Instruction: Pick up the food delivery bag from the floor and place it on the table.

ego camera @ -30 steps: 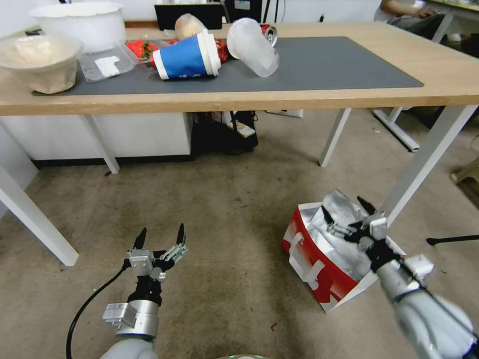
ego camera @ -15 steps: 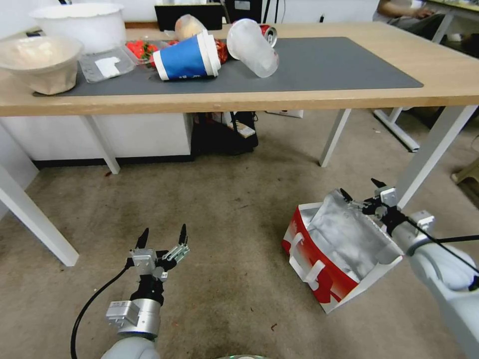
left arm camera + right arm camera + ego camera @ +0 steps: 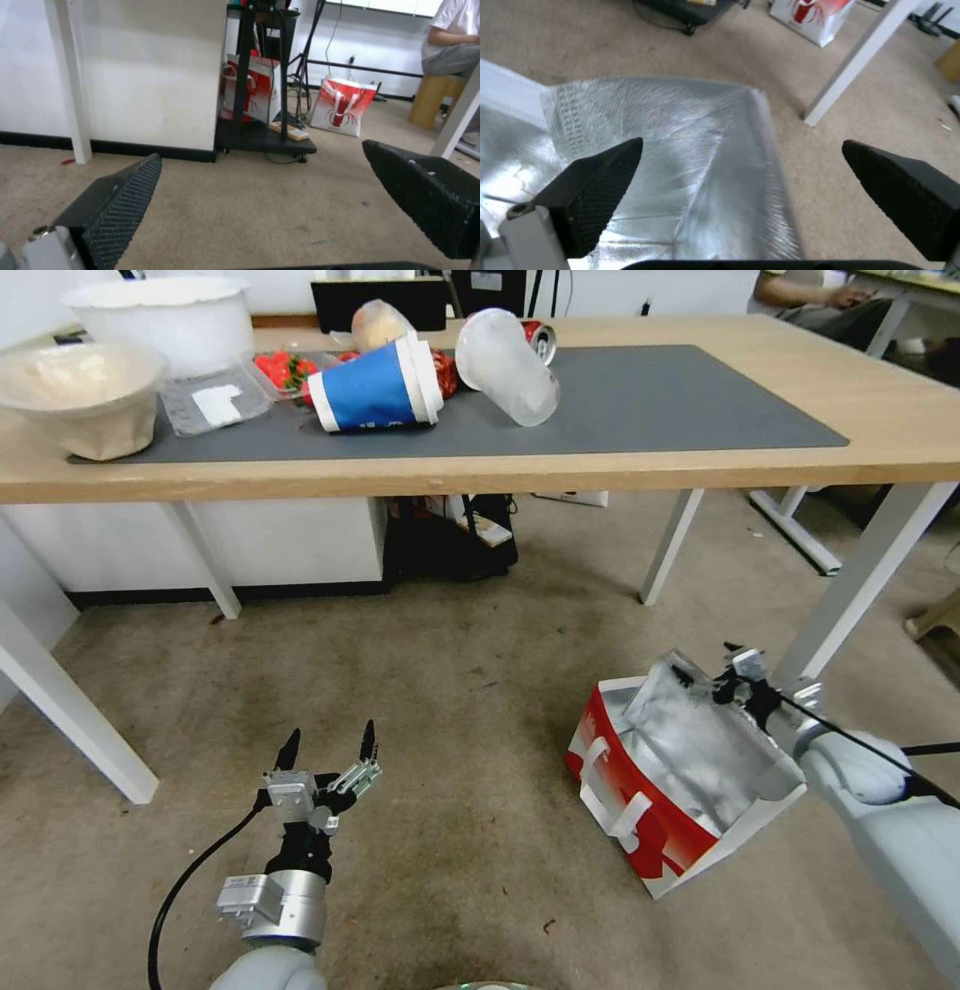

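Observation:
The food delivery bag [image 3: 640, 810] stands tilted on the floor [image 3: 450, 720] at the right, red and white outside, its silver foil lining [image 3: 680, 150] gaping upward. My right gripper [image 3: 708, 662] is open at the bag's far upper rim. In the right wrist view its fingers [image 3: 600, 180] straddle the raised foil flap without closing on it. My left gripper [image 3: 328, 732] hovers open over bare carpet at the lower left, with nothing between its fingers [image 3: 125, 195]. The table [image 3: 880, 400], with its dark grey mat [image 3: 650, 400], spans the back.
A white table leg [image 3: 860, 580] slants down just behind the bag. On the mat lie a blue cup [image 3: 375, 382] and a clear cup [image 3: 505, 362], with bowls [image 3: 85, 390] at the left. A black cart [image 3: 450, 535] and other red-white bags [image 3: 342, 107] sit under the table.
My right gripper has moved down and sideways to the bag's far rim near the table leg, still open. The left arm has barely moved.

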Controlling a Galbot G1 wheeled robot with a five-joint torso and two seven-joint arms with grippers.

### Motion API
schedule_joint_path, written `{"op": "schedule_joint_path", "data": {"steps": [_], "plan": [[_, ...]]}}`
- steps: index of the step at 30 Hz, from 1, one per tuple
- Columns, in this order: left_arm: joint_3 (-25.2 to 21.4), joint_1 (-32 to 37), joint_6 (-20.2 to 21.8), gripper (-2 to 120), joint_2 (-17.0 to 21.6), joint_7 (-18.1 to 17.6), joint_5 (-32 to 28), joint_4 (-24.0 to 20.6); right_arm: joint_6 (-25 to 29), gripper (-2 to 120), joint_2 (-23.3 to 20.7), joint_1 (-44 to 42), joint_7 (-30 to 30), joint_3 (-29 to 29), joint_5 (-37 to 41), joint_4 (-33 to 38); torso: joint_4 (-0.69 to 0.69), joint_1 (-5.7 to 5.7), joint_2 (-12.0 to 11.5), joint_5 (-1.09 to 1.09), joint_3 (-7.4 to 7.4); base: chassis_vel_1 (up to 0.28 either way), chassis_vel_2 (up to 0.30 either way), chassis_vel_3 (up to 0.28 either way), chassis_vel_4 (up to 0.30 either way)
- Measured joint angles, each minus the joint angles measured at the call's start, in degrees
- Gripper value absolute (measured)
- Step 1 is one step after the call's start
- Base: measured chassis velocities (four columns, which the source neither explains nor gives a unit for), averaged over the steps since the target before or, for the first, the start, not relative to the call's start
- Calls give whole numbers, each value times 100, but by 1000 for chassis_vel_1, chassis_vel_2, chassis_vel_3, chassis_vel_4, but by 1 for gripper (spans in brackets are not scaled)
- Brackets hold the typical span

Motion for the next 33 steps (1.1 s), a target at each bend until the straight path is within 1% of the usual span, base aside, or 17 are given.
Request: {"op": "schedule_joint_path", "data": {"steps": [6,8,9,12,13,14,15,16,17,20,21,22,25,26,29,30,33], "plan": [[-25,44,-103,100,-16,-39,-5,17,-118,99,82,488,-161,-421,-270,-454,1,0,2,0,0,0,0,0,0],[-48,57,-134,100,-8,-52,-8,18,-296,93,99,656,-258,-530,-343,-590,2,0,3,-1,0,0,0,0,0],[-48,57,-134,100,-8,-52,-8,18,-296,93,99,656,-258,-530,-343,-590,2,0,3,-1,0,0,0,0,0],[-76,41,-143,100,9,-68,-45,30,-399,83,117,804,-322,-675,-356,-803,1,0,4,-1,0,0,0,0,0],[-80,33,-143,100,14,-72,-57,40,-412,76,130,848,-359,-719,-358,-900,1,0,4,0,0,0,0,0,0],[-80,33,-143,100,14,-72,-57,40,-412,76,130,848,-359,-719,-358,-900,1,0,4,0,0,0,0,0,0],[-80,27,-144,100,16,-73,-62,47,-420,73,138,866,-388,-734,-359,-946,0,0,4,0,0,0,0,0,0],[-81,18,-144,100,18,-74,-66,58,-429,65,151,887,-409,-747,-358,-1001,0,0,4,0,0,0,0,0,0],[-81,18,-144,100,18,-74,-66,58,-429,65,151,887,-409,-747,-358,-1001,0,0,4,0,0,0,0,0,0],[-81,3,-144,100,19,-78,-72,81,-431,53,179,914,-441,-761,-342,-1056,0,0,4,0,0,0,0,0,0],[-82,-3,-144,100,19,-82,-74,90,-431,47,189,921,-443,-763,-319,-1060,0,0,4,-1,0,0,0,0,0],[-82,-3,-144,100,19,-82,-74,90,-431,47,189,921,-443,-763,-319,-1060,0,0,4,-1,0,0,0,0,0],[-88,-14,-147,100,16,-88,-76,102,-422,34,196,921,-449,-764,-271,-1052,1,0,5,0,-1,0,0,0,0],[-88,-14,-147,100,16,-88,-76,102,-422,34,196,921,-449,-764,-271,-1052,1,0,5,0,-1,0,0,0,0],[-98,-20,-157,100,13,-98,-77,116,-383,19,191,893,-474,-765,-260,-1049,0,0,5,0,-1,0,0,0,0],[-98,-20,-157,100,13,-98,-77,116,-383,19,191,893,-474,-765,-260,-1049,0,0,5,0,-1,0,0,0,0],[-104,-25,-159,100,7,-105,-78,116,-356,5,178,864,-488,-765,-245,-1040,1,0,5,0,0,0,0,0,0]]}}
